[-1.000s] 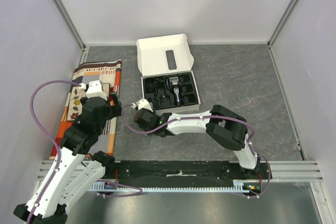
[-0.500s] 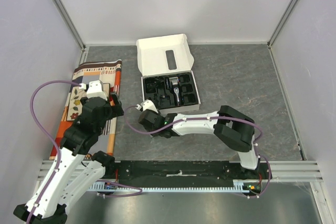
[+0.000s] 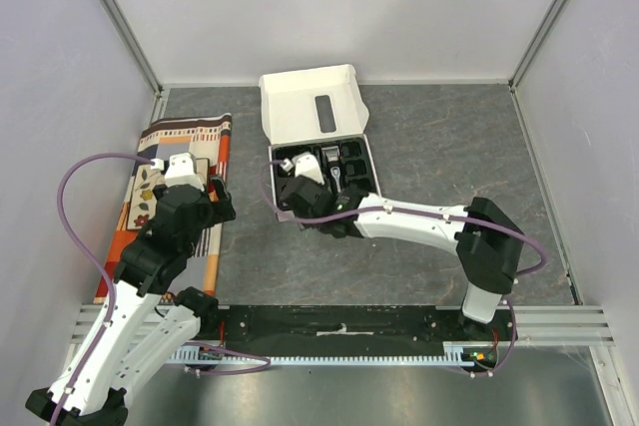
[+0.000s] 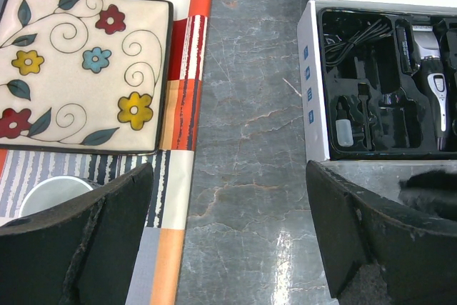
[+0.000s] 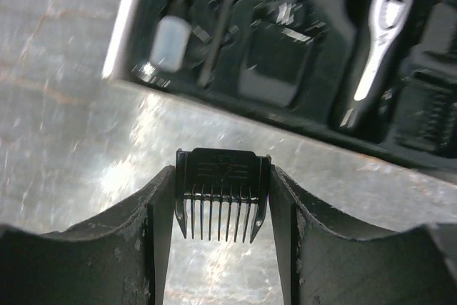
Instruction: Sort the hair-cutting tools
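My right gripper [image 5: 223, 205] clamps the small black plastic comb guard [image 5: 223, 169] between both fingers, teeth pointing back toward my wrist. Just ahead lies the white cardboard box with black moulded tray [image 5: 123, 26]. The black clipper with silver trim [image 5: 377, 41] rests inside it, ahead-right. My left gripper [image 4: 228, 248] stands wide open, holding nothing, over the grey stone-pattern table [image 4: 243, 141].
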Tool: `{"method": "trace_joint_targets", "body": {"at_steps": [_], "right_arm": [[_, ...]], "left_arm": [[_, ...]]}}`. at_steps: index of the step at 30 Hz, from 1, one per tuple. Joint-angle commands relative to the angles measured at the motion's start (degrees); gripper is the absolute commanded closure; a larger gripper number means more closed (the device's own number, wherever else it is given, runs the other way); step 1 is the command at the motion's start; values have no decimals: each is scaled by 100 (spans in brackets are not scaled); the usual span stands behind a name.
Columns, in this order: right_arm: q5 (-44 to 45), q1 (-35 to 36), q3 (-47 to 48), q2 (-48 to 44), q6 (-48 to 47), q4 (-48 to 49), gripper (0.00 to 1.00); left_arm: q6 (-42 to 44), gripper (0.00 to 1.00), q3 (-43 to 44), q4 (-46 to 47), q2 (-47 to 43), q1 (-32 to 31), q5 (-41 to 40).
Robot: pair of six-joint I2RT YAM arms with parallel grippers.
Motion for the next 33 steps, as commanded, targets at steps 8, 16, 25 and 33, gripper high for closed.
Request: {"method": "trace_joint_targets", "body": {"at_steps": [8,16,25,33], "right_arm": [[328,-830,1292,680,265,-205,53],[345,-980,1513,1094,406,-223,53],[223,-1120,1548,1287,380,-109,52],[74,-1138,1627,1463,389,-56,50]], "left_arm": [[-144,7,151,207,-34,-5,55],[-127,7,133,207,-60,-5,82],[-118,7,142,225,-25,-5,117],[-118,7,142,225,-42,-5,99]]}}
